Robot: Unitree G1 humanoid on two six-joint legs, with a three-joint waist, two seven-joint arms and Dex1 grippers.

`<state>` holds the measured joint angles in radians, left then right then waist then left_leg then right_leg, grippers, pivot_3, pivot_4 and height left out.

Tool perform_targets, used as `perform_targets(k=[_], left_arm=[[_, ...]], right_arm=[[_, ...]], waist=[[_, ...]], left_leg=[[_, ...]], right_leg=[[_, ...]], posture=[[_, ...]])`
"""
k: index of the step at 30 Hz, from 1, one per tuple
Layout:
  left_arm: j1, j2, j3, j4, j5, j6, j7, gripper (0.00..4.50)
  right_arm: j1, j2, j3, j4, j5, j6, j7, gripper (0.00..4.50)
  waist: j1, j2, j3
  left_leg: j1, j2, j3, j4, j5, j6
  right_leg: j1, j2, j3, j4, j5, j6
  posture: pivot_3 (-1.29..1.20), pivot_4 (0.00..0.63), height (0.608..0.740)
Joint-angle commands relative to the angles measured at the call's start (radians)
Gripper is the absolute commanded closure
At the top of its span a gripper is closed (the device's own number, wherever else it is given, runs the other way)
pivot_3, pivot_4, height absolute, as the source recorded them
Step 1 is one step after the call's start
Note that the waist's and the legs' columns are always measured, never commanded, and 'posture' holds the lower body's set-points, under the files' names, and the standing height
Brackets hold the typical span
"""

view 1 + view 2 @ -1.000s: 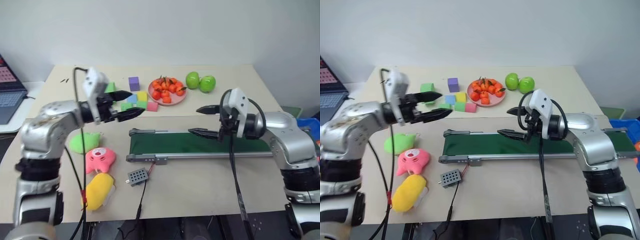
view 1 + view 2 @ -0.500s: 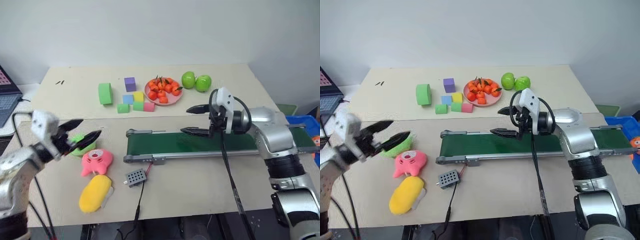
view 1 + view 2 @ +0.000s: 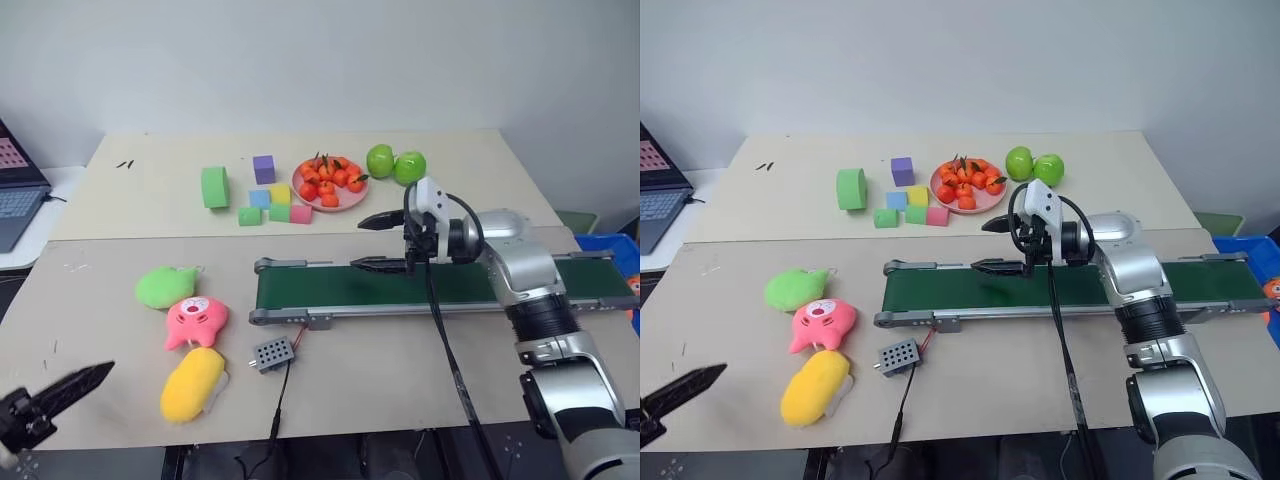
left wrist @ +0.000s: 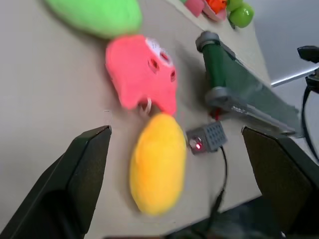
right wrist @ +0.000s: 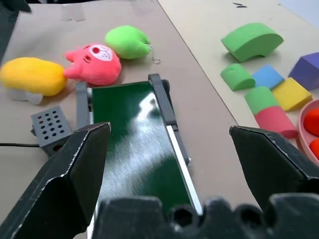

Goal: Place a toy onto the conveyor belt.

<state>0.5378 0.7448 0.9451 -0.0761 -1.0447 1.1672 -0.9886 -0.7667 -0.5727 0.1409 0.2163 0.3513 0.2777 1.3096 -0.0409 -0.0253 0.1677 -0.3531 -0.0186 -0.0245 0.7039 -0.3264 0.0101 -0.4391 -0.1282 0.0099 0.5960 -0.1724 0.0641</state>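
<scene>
The toy [image 3: 196, 383] lies on the counter [image 3: 400, 375] at about 8 o'clock from the belt's [image 3: 400, 286] near end, touching the pink plush [image 3: 197, 322] at its 12 and just beside the control box [image 3: 274, 353]. The left claw [image 4: 174, 164] hangs near the toy, fingers spread wide, empty. The right claw [image 3: 385, 243] hovers over the belt, fingers apart, empty.

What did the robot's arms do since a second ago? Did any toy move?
The left claw swung back from over the blocks, down toward the near left edge of the table, wide open with nothing in it. The right claw drifted a little left above the green belt, open too. The yellow toy, pink pig and green plush lie where they were.
</scene>
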Motion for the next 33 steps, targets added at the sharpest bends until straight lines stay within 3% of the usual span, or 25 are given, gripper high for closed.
perform_targets(k=[1, 7, 15, 20, 24, 28, 33], left_arm=[[0.037, -0.002, -0.077, 0.066, 0.035, 0.013, -0.012, 0.02], [0.024, -0.055, -0.294, 0.182, 0.175, -0.107, -0.035, 0.02], [-0.050, -0.094, -0.382, 0.247, 0.172, -0.087, -0.037, 0.02], [-0.089, -0.128, -0.422, 0.232, 0.163, -0.067, -0.024, 0.02], [-0.109, -0.103, -0.373, 0.241, 0.117, -0.026, -0.032, 0.02], [-0.043, 0.029, -0.250, 0.336, 0.064, 0.046, -0.149, 0.02], [-0.047, 0.101, -0.219, 0.410, 0.035, 0.097, -0.216, 0.02]], right_arm=[[0.015, -0.027, -0.056, -0.136, 0.109, 0.055, 0.060, 0.00], [0.010, -0.080, -0.035, -0.215, 0.148, 0.121, 0.127, 0.00], [-0.001, -0.113, -0.036, -0.221, 0.127, 0.133, 0.121, 0.00], [0.007, -0.130, -0.041, -0.240, 0.128, 0.146, 0.107, 0.00], [0.019, -0.148, -0.049, -0.256, 0.132, 0.156, 0.100, 0.00], [0.042, -0.167, -0.053, -0.265, 0.125, 0.149, 0.087, 0.00], [0.050, -0.158, -0.042, -0.258, 0.117, 0.133, 0.073, 0.00]], waist=[[-0.002, 0.000, 0.000], [0.000, 0.002, -0.001], [0.026, 0.017, -0.009], [0.030, 0.025, -0.011], [0.028, 0.026, -0.013], [0.019, 0.017, -0.012], [0.003, 0.010, -0.010]], left_leg=[[0.000, 0.000, 0.000, -0.001, 0.000, 0.000], [0.001, 0.000, 0.000, -0.001, 0.000, 0.000], [0.006, -0.001, 0.004, -0.001, 0.000, 0.000], [0.018, -0.001, 0.004, -0.001, -0.001, 0.001], [0.018, -0.001, 0.003, -0.001, -0.001, 0.001], [0.017, 0.000, 0.002, -0.001, -0.001, 0.001], [0.017, 0.001, -0.001, -0.002, -0.001, 0.002]], right_leg=[[0.000, 0.000, 0.000, 0.000, 0.000, 0.000], [0.000, 0.000, 0.001, -0.001, 0.000, 0.000], [0.003, -0.001, 0.000, 0.000, -0.001, -0.002], [0.018, -0.001, 0.000, -0.001, -0.001, -0.002], [0.017, -0.001, 0.001, 0.000, -0.001, -0.001], [0.015, 0.000, 0.000, 0.000, -0.001, -0.002], [0.014, 0.001, 0.001, -0.001, -0.002, -0.003]], posture=[[0.00, 0.150, 0.738], [0.00, 0.150, 0.738], [0.00, 0.150, 0.738], [0.00, 0.150, 0.738], [0.00, 0.150, 0.738], [0.00, 0.150, 0.738], [0.00, 0.150, 0.738]])
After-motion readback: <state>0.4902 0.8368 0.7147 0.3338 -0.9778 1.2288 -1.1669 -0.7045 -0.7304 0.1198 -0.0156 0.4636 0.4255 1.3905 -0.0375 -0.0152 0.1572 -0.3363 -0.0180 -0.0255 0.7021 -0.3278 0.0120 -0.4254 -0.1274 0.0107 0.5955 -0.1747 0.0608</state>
